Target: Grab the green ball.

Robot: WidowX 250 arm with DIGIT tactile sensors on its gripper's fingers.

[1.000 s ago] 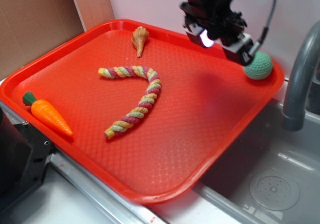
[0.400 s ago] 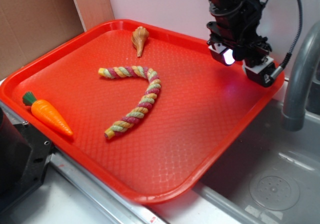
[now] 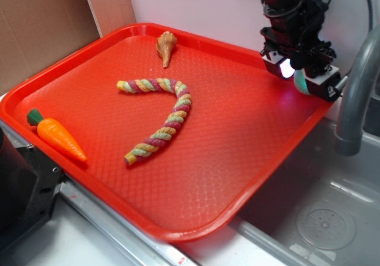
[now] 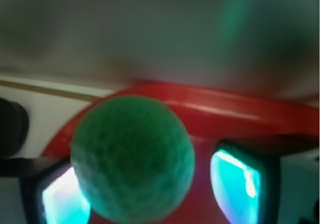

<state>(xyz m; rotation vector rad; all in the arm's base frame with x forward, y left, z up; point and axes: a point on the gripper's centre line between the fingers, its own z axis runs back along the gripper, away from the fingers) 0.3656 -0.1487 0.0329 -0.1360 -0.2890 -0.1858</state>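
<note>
The ball is round and teal green, with a bumpy, fuzzy skin like yarn. In the wrist view it is big and a bit blurry, low and left of the middle. It sits between the two fingers (their pads glow blue-green). The left finger looks very close to the ball, maybe touching, and the right one has a gap beside it, so the jaws are apart and not squeezing the ball.

In the outside view the gripper is at the upper right of the frame, down over the far right corner of the red tray. Only a thin green edge of the ball peeks out there.

A twisted rope lies in the middle of the tray. A carrot lies at the left edge. A small brown cone lies near the top.
</note>
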